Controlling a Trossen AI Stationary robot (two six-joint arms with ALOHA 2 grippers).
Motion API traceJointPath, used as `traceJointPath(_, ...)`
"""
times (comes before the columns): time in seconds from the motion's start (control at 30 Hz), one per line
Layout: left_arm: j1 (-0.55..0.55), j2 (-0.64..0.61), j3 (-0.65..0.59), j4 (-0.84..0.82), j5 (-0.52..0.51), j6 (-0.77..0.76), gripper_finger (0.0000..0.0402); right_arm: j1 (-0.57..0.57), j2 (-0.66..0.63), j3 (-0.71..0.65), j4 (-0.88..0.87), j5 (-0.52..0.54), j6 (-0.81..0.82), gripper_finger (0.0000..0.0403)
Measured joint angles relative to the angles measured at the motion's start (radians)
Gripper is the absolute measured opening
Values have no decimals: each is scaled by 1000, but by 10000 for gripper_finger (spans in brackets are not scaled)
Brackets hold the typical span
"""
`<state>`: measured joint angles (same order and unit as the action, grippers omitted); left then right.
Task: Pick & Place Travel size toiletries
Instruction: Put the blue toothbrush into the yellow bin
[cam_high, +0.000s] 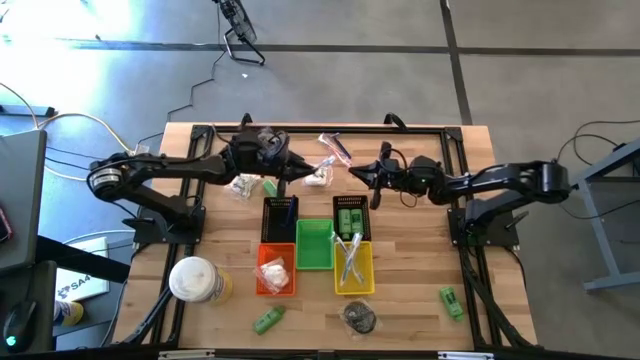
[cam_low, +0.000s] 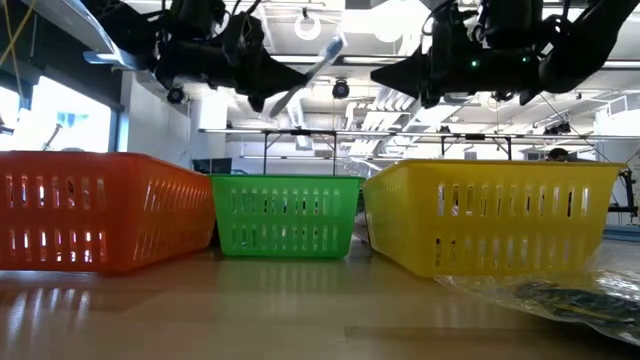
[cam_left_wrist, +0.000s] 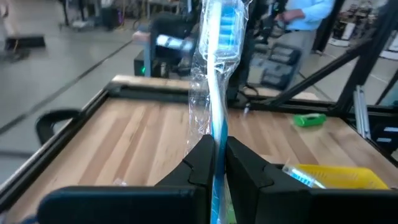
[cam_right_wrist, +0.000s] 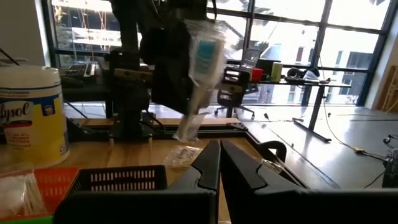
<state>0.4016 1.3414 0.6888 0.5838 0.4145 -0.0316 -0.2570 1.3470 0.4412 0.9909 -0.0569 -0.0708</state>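
Glossy clear-wrapped toothbrush; matt wooden table.

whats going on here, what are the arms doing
The left gripper is shut on a clear-wrapped toothbrush and holds it up above the table, behind the row of small baskets. The right gripper is shut and empty, hovering at the far side of the table facing the left one. The yellow basket already holds some wrapped sticks, the orange basket some white pieces, and a black basket green tubes. More small green items lie loose on the table.
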Motion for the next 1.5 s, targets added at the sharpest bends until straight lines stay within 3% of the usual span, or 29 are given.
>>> traceJointPath(0.5, -29, 16, 0, 74, -14, 25, 26, 2, 9, 0, 46, -66, 77, 8)
traceJointPath(0.6, -29, 16, 0, 74, -14, 24, 26, 2, 9, 0, 47, -65, 76, 28)
traceJointPath(0.87, -29, 16, 0, 72, -17, 24, 26, 2, 19, 0, 65, -70, 116, 135)
traceJointPath(1.0, -29, 16, 0, 72, -17, 24, 26, 2, 19, 0, 70, -77, 128, 170)
traceJointPath(1.5, -29, 42, 0, 80, -16, 8, 26, 35, 19, 0, 85, -76, 122, 183)
